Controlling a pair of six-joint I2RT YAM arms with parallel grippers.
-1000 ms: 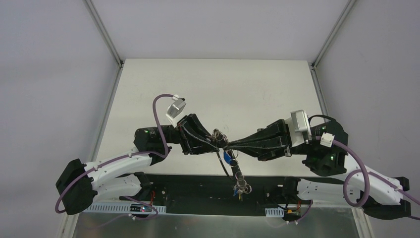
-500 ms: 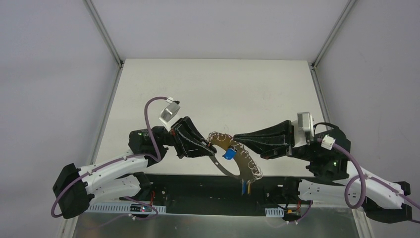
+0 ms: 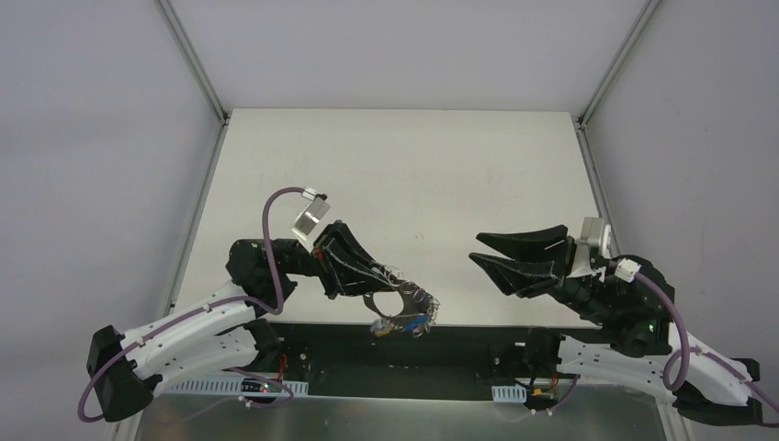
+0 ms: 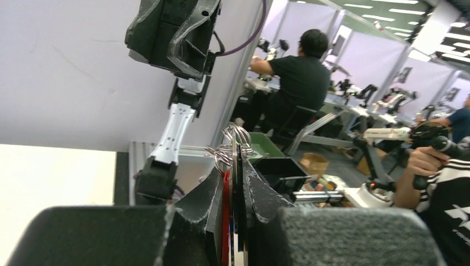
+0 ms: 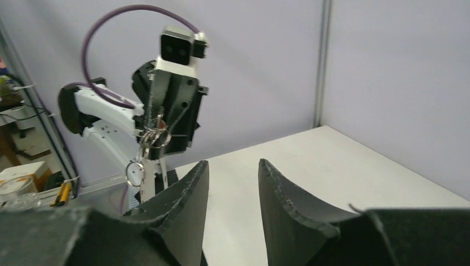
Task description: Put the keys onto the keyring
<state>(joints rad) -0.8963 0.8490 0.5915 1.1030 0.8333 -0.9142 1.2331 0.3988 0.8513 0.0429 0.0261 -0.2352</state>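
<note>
Over the table (image 3: pixel 395 165) edge, left gripper (image 3: pixel 384 283) pinched keyring (image 3: pixel 404 305) and keys (image 3: pixel 412 322) mid-threading; right gripper (image 3: pixel 479 251), open and empty, probably needed to grasp a key next.

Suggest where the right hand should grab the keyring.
Probably the keyring's loose end dangling beyond the left hand's fingertips, approached from the right hand's own side. The left hand pinches the other end, so only that hanging part is exposed, and the right hand is open and empty.
</note>
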